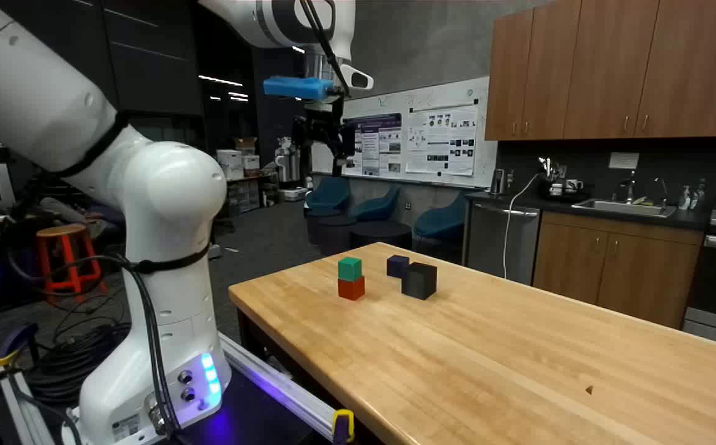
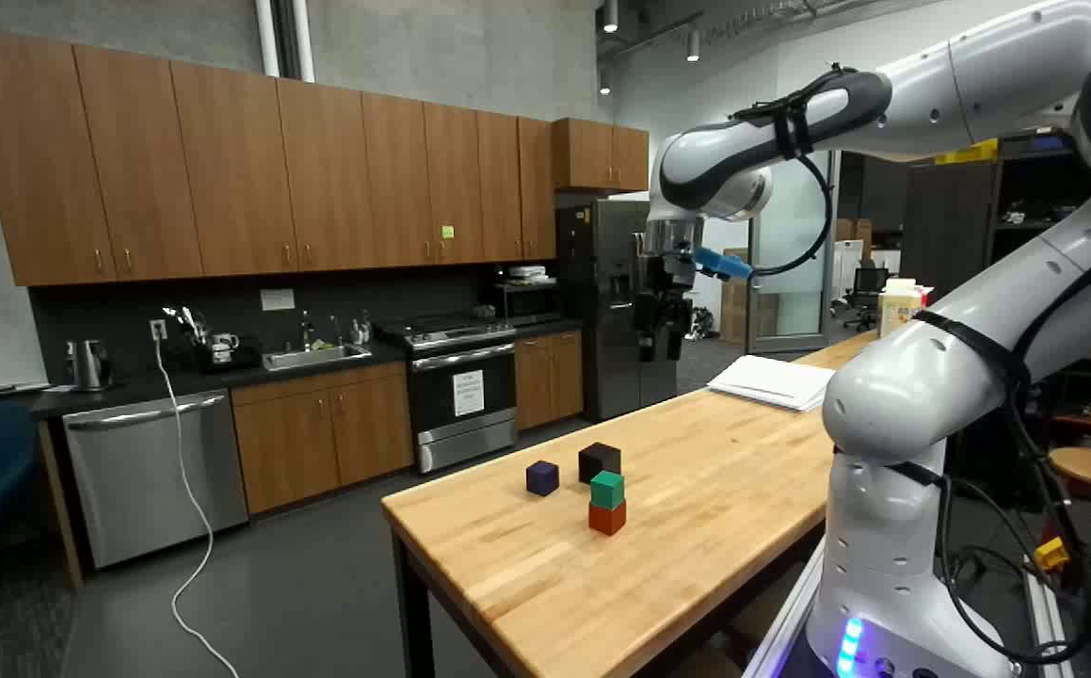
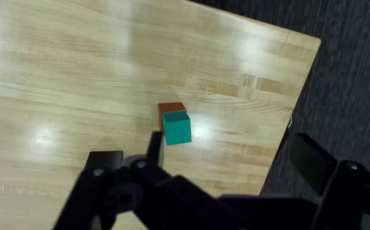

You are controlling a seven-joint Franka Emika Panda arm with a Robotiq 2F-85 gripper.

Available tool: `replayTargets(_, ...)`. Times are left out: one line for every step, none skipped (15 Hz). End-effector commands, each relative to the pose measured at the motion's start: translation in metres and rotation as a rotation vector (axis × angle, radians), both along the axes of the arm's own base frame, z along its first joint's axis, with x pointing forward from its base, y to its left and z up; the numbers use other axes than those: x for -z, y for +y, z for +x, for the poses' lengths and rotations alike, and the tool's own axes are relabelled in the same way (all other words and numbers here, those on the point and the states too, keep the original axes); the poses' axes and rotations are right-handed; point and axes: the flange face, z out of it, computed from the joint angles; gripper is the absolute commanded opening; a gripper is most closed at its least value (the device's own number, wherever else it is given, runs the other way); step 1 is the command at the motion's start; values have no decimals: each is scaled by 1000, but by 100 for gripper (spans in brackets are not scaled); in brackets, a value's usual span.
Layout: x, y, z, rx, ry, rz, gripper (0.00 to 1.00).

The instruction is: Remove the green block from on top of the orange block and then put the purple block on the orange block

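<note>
So, we have pincer wide, empty, above tabletop; green block, atop orange block, lies below, in wrist view toward finger farther from tabletop's short edge.

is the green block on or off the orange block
On: in both exterior views the green block sits atop the orange block, and the wrist view shows it partly hiding that block.

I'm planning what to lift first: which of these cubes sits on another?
The small green cube: it sits atop the red-orange cube, while that one, the dark purple cube and the larger black cube rest on the wooden table.
</note>
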Motion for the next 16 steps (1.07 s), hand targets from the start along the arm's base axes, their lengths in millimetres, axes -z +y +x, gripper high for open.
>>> replayTargets(-1, 0, 0, 0, 0, 0, 100)
replayTargets(-1, 0, 0, 0, 0, 0, 100)
replayTargets(-1, 0, 0, 0, 0, 0, 100)
replayTargets(-1, 0, 0, 0, 0, 0, 100)
replayTargets(-1, 0, 0, 0, 0, 0, 100)
replayTargets(-1, 0, 0, 0, 0, 0, 100)
replayTargets(-1, 0, 0, 0, 0, 0, 100)
replayTargets(-1, 0, 0, 0, 0, 0, 100)
replayTargets(1, 2, 3, -10, -2, -5, 100)
replayTargets(3, 4, 5, -16, -10, -11, 100)
replayTargets(5, 5, 8, -14, -16, -15, 100)
replayTargets(8, 7, 12, -20, -27, -18, 100)
replayTargets(10, 9, 16, -26, -41, -26, 100)
replayTargets(13, 11, 21, -32, -50, -29, 100)
replayTargets(17, 12, 25, -37, -62, -39, 100)
replayTargets(22, 14, 29, -39, -68, -45, 100)
